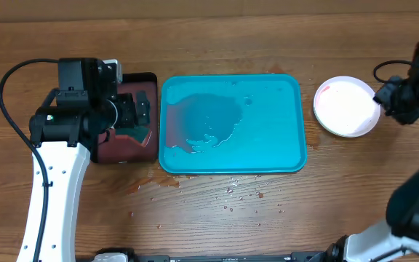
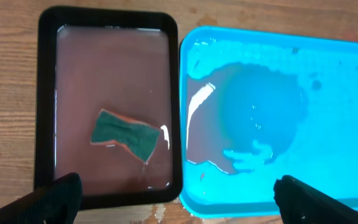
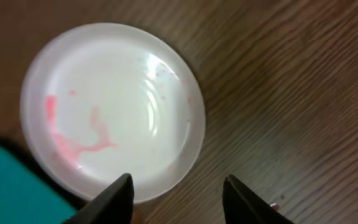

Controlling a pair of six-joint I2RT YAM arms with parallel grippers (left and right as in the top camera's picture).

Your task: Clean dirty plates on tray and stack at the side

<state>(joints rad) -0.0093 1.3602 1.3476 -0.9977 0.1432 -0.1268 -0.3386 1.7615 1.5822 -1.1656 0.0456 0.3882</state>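
Black right gripper (image 3: pixel 178 202): we see jaws apart, empty, above the rim of the white round plastic plate (image 3: pixel 110 106) | plate flat, face up, pink-smeared, on the wooden table (image 1: pixel 209 29) just right of the turquoise rectangular tray (image 1: pixel 275 138), whose long axis runs left-right | left gripper (image 2: pixel 185 208) spread wide over black-rimmed dark-red tray (image 2: pixel 45 93).

— What colour is the tray (image 1: pixel 282 145)?
— Turquoise. The pool (image 1: pixel 202 120) in it reads darker blue, brownish-red at its left edge.
— And the plate (image 3: pixel 104 74) on the right?
— White, with pink-red smears and specks on its left part.
— The small tray (image 2: pixel 47 93) on the left?
— Black rim, dull dark red inside. Its sponge (image 2: pixel 124 134) is dark green with an orange edge.
— The table (image 1: pixel 209 36)?
— Brown wood, streaky grain, with reddish drops (image 1: pixel 231 191) on the near side.
— The left arm (image 1: pixel 53 189)?
— White, black at the joints.
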